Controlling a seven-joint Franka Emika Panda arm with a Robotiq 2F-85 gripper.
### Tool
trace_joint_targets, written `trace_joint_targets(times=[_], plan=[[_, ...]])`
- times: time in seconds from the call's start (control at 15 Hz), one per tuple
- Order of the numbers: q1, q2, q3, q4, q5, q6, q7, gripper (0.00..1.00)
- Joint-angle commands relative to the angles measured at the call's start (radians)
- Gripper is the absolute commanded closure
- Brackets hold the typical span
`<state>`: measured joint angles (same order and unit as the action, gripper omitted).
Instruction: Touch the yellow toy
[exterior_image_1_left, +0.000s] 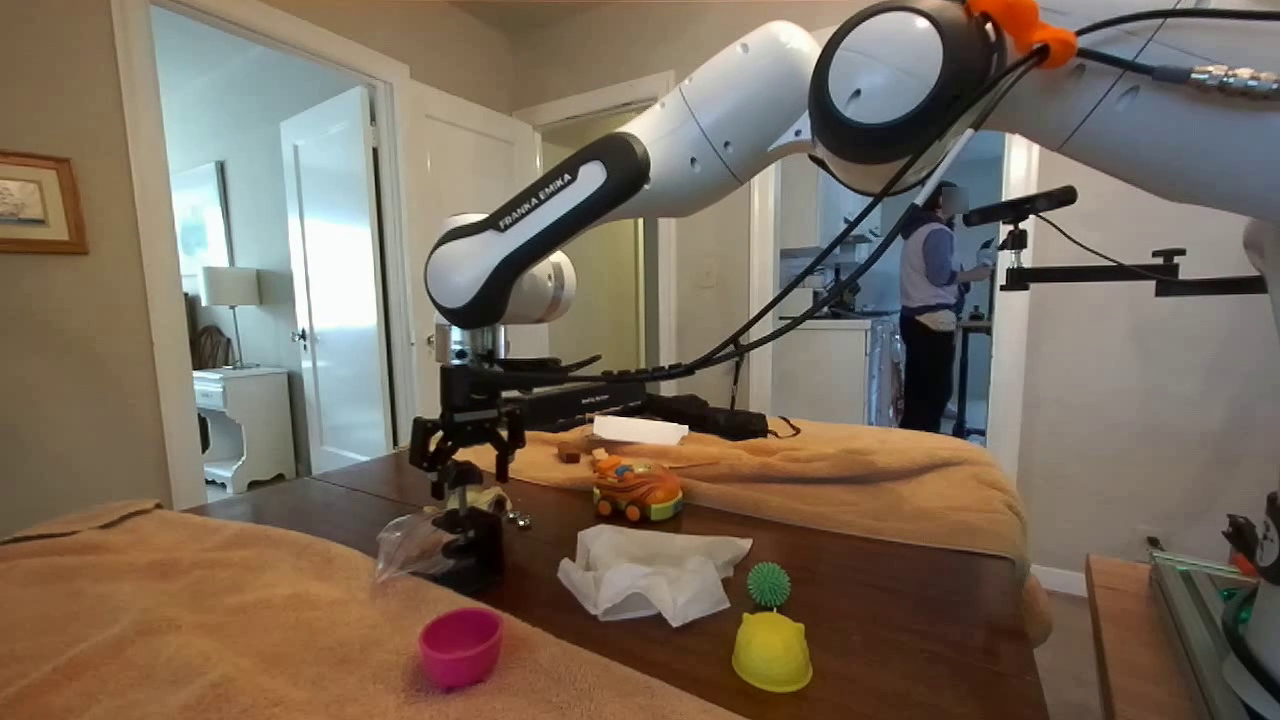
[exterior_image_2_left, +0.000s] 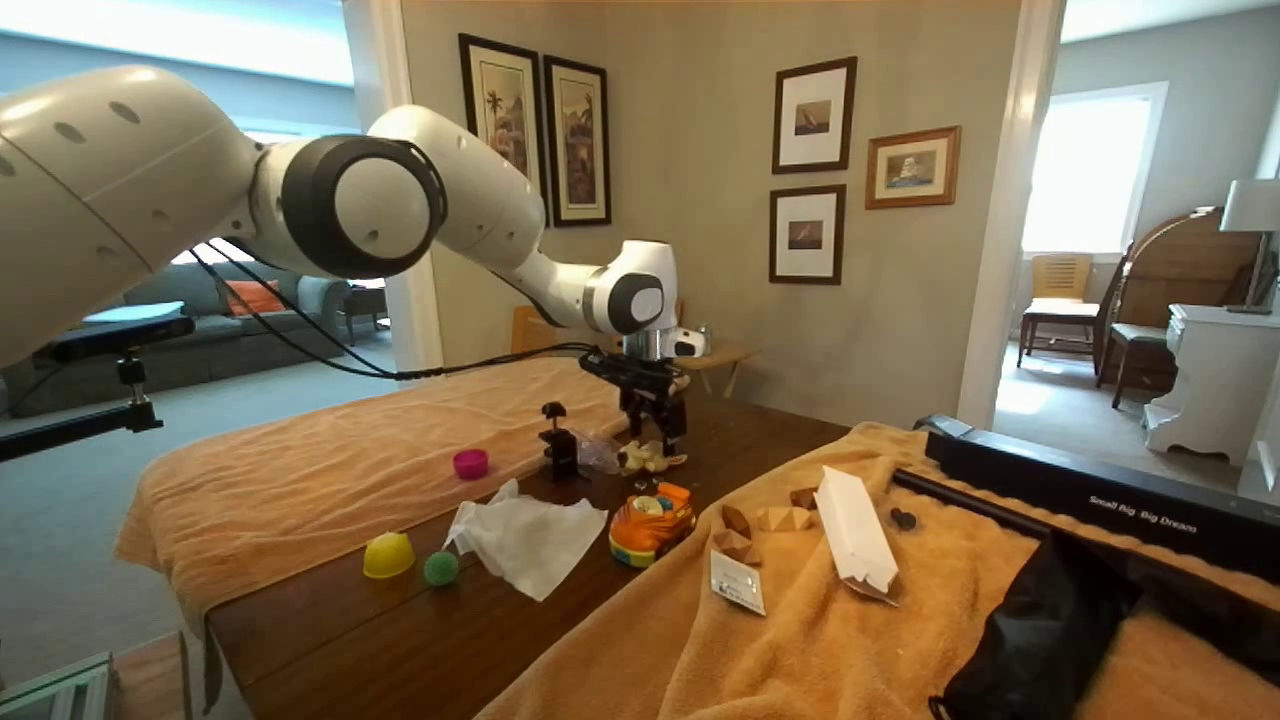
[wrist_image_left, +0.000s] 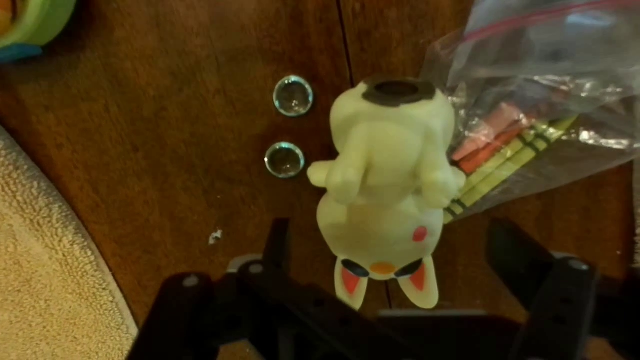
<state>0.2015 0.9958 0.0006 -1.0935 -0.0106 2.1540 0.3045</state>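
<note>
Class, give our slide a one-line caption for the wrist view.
The open tool faces a pale yellow toy on the wooden table, beside a clear bag of crayons.

toy figure (wrist_image_left: 386, 185): smooth, plastic-looking | table (wrist_image_left: 165, 110): smooth wood | towel (wrist_image_left: 47, 250): rough cloth | bag (wrist_image_left: 550, 87): shiny plastic
</note>
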Motion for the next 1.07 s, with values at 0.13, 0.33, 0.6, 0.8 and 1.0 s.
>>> trace_joint_targets(times=[0.13, 0.33, 0.6, 0.8, 1.0], plan=[[0.012, 0.084, -0.010, 0.121, -0.021, -0.019, -0.030, 0.00], [0.013, 0.102, -0.014, 0.150, -0.024, -0.026, -0.038, 0.12], [0.014, 0.121, -0.018, 0.182, -0.025, -0.025, -0.046, 0.44], [0.016, 0.132, -0.021, 0.203, -0.028, -0.028, -0.050, 0.64], [0.022, 0.141, -0.028, 0.220, -0.033, -0.033, -0.044, 0.80]])
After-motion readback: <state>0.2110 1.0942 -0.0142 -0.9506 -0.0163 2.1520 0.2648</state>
